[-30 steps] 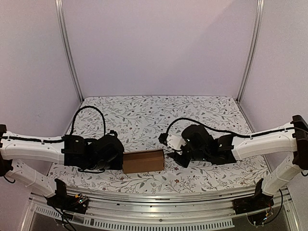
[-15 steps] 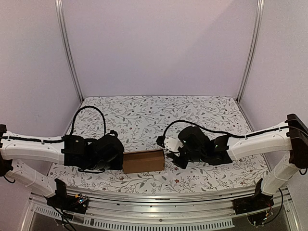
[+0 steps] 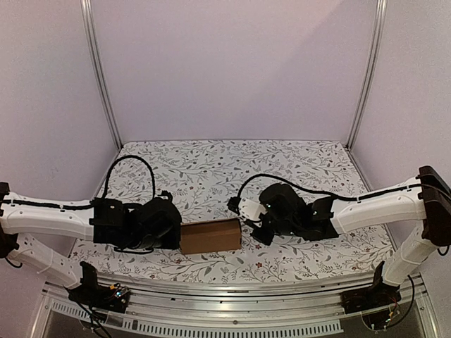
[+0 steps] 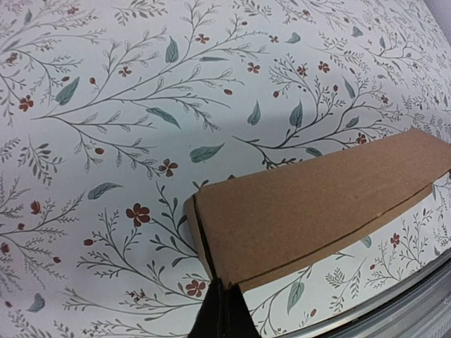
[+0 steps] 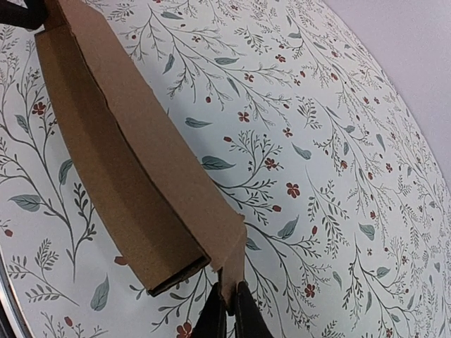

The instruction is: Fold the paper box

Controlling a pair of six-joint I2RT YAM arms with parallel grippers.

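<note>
The paper box [image 3: 210, 236], a plain brown cardboard piece folded into a long low shape, lies near the table's front between both arms. In the left wrist view the paper box [image 4: 317, 201] fills the lower right. My left gripper [image 4: 222, 306] is shut, its tips against the box's near corner, with nothing seen between them. In the right wrist view the paper box [image 5: 134, 162] runs diagonally with its open end toward me. My right gripper [image 5: 230, 304] is shut on a small flap [image 5: 232, 264] sticking out from that end corner.
A floral-patterned cloth [image 3: 211, 169] covers the table. Bare white walls and metal frame posts [image 3: 99, 70] enclose it on three sides. A metal rail [image 3: 225, 289] runs along the front edge. Black cables loop over both arms.
My right arm has moved left up to the box's right end, and its jaws have closed onto the flap. The left arm and the box have stayed put.
</note>
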